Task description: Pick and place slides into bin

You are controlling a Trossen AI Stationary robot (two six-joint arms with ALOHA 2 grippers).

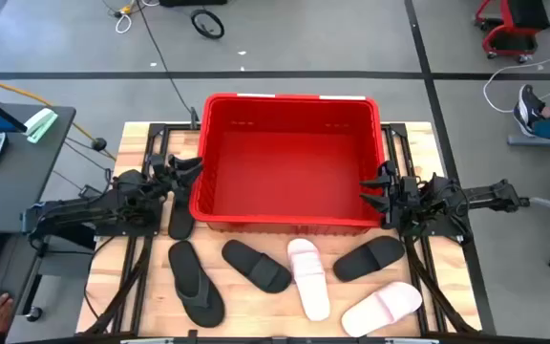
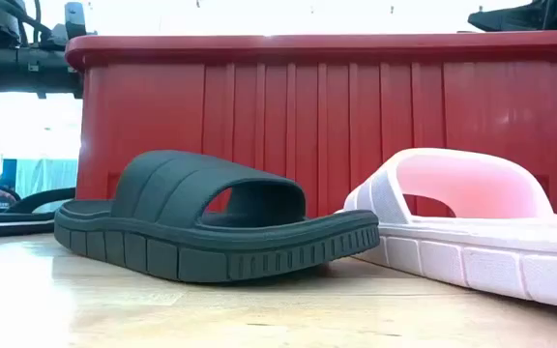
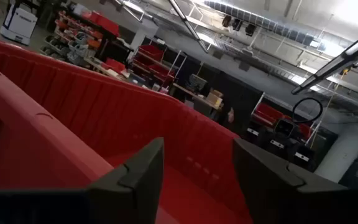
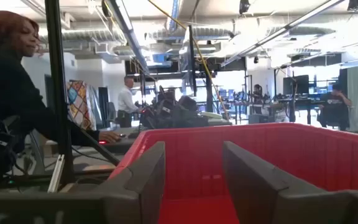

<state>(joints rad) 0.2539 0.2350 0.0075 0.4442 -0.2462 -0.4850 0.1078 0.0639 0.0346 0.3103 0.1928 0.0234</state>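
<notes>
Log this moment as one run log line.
bin: empty | slides on table: six, e.g. pink slide | left gripper: open at bin's left rim | right gripper: open at right rim | holding: nothing

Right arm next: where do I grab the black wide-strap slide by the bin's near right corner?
Take the black wide-strap slide across its arched strap, coming straight down with the right gripper. It lies sole-down and clear of the pink slide, so the raised strap is the graspable part.
</notes>
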